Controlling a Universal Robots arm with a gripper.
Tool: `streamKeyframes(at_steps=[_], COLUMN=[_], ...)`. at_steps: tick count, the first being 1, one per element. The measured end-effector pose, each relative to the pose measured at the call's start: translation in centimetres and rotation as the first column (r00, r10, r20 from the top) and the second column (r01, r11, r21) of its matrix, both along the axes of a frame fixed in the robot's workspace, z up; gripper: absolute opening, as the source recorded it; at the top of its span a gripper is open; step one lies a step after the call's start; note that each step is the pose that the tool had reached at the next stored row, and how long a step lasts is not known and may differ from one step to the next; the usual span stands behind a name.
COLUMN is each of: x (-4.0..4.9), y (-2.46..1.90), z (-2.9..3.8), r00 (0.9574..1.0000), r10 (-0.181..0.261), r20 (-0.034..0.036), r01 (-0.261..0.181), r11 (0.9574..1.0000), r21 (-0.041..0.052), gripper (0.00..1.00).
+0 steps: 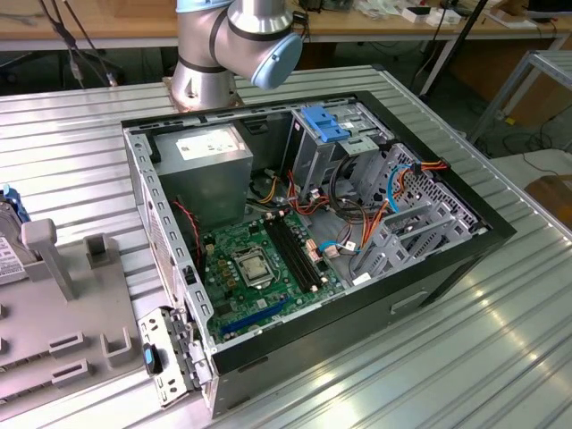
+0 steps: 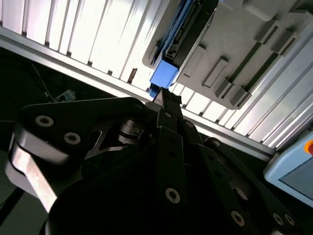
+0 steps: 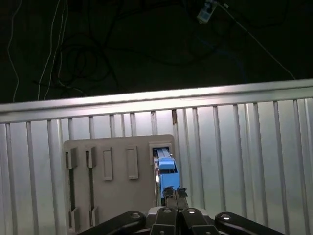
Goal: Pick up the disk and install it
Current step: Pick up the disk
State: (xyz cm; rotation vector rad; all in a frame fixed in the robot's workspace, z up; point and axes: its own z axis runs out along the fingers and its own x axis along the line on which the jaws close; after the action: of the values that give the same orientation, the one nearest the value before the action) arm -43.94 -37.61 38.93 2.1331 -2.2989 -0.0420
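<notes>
First wrist view: disk (image 3: pixel 167 175) upright in grey rack (image 3: pixel 117 198) slot.

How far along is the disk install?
Done: nothing yet. The disk stands in a slot of the grey holder, outside the open case. In hand: the end effector is right at the disk's blue end; it holds nothing. Left: lifting the disk out and fitting it into the case.
</notes>
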Motion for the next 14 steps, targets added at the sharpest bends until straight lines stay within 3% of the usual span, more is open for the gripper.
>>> streamKeyframes(at_steps=[14], x=[0.0], y=[-0.02], z=[0.0], r00=[1.0], r10=[0.006], r20=[0.0001], r01=[-0.006], r11=[1.0], r21=[0.0], gripper=[0.11])
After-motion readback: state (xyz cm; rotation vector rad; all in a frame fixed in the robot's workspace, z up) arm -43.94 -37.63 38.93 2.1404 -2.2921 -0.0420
